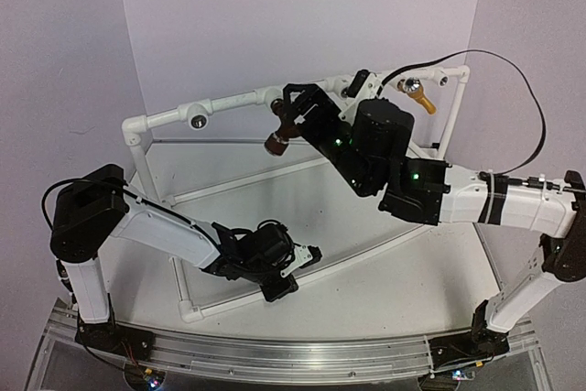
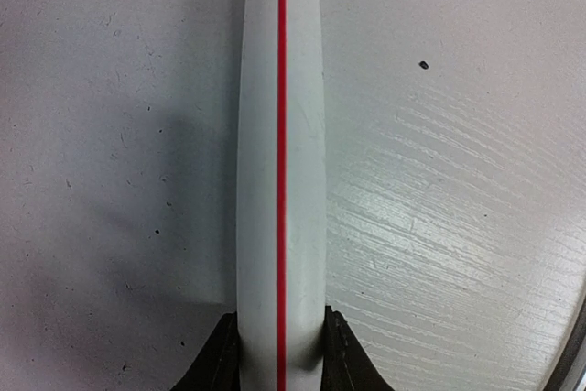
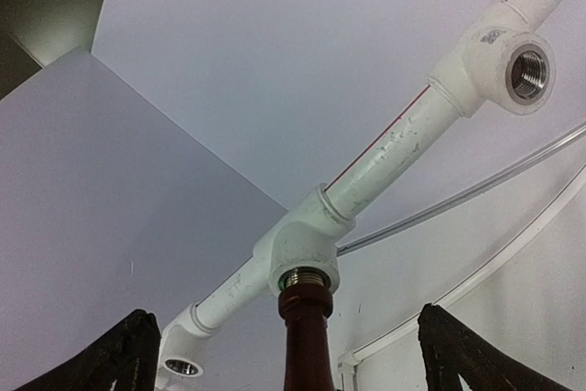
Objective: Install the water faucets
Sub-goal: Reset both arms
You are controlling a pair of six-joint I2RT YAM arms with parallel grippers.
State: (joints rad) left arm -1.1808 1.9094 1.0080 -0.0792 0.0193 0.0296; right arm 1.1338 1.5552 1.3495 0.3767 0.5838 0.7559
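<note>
Top external view, from the left: the left hand (image 1: 295, 261) sits low on the tabletop (image 1: 366, 313), pinched narrow on the lower pipe (image 2: 302, 135) of the white frame, apparently steadying it. Its wrist view shows both fingers (image 2: 220, 363) pressed against that red-striped pipe. Up on the back rail, an empty socket (image 1: 198, 119) faces out near the left corner. Next along, the dark reddish-brown faucet (image 3: 307, 336) stands with its end in a tee fitting (image 3: 298, 258). The right hand (image 1: 295, 114) is spread wide around it, both fingers well clear. Far right, the yellow-orange faucet (image 1: 419, 93) sticks out from the rail end. Both faucets look mounted, so the task seems nearly finished. How tightly either is screwed in cannot be told, and the right arm has yet to back away.
</note>
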